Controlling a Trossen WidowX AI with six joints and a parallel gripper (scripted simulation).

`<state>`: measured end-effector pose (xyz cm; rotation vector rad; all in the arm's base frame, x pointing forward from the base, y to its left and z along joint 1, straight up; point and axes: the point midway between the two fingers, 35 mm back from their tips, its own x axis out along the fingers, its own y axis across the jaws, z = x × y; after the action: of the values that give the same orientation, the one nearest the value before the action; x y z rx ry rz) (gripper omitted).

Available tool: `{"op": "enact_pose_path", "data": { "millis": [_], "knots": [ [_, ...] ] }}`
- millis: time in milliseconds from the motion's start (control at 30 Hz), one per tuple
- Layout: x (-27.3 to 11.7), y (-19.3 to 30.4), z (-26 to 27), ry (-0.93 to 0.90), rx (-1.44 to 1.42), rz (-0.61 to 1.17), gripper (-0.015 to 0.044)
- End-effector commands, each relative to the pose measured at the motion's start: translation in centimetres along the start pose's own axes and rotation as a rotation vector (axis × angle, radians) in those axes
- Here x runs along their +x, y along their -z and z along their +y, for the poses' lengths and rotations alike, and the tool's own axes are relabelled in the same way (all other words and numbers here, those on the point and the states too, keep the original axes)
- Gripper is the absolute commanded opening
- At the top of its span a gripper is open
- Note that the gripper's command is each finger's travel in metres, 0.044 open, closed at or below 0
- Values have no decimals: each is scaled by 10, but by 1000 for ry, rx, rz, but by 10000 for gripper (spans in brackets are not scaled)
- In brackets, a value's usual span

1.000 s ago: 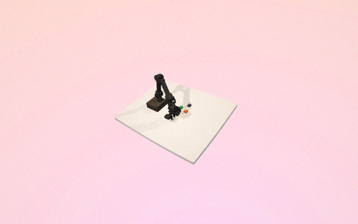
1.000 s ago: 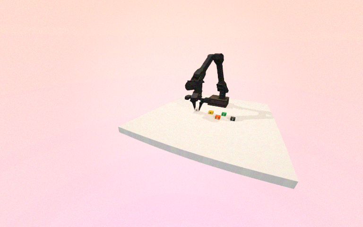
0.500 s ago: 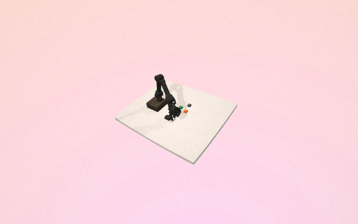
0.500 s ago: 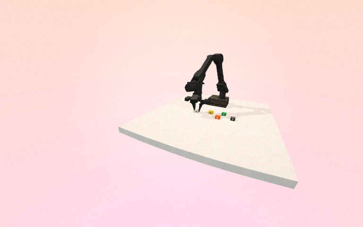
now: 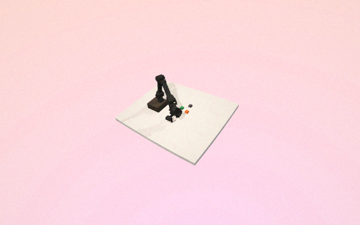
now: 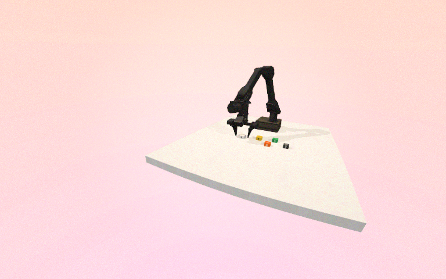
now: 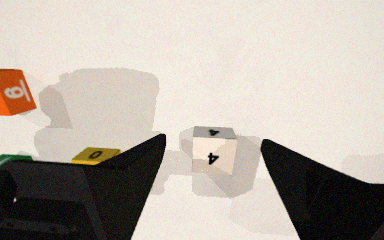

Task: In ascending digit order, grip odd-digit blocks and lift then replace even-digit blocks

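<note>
The gripper (image 7: 212, 165) stands wide apart, holding nothing, one dark finger (image 7: 142, 172) on each side of the white block (image 7: 214, 156) marked 4. The block sits on the table (image 6: 295, 183) between the fingers with clear daylight either side, touching neither. In the exterior view the gripper hangs directly above it, tips pointing down and just off the surface. It looks like a small, rigid cube, surely light, with flat smooth faces; nothing fragile, though smooth sides could slip under a weak pinch. I'd take it squarely on the two opposite side faces that face the fingers, low and centred, so it doesn't twist. Off to the left the yellow block (image 7: 95, 155) marked 0 sits near the left finger, the orange block (image 7: 15, 92) further out, a green block (image 7: 12, 158) just peeking in. The dark block (image 6: 286, 145) lies well apart.
</note>
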<state>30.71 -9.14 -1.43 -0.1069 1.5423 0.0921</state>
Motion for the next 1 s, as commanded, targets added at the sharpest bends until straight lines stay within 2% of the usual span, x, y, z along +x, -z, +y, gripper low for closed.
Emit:
{"op": "enact_pose_path", "data": {
  "millis": [0,100,300,367,533,667,967],
  "knots": [
    [-2,1,0,-1,-4,3,400],
    [-32,1,0,-1,-4,3,400],
    [-35,1,0,-1,-4,3,400],
    [-45,-1,0,-1,-4,2,348],
    [-114,0,0,-1,-4,2,216],
    [-116,0,0,-1,-4,2,120],
    [-116,0,0,-1,-4,2,120]
  ]
}}
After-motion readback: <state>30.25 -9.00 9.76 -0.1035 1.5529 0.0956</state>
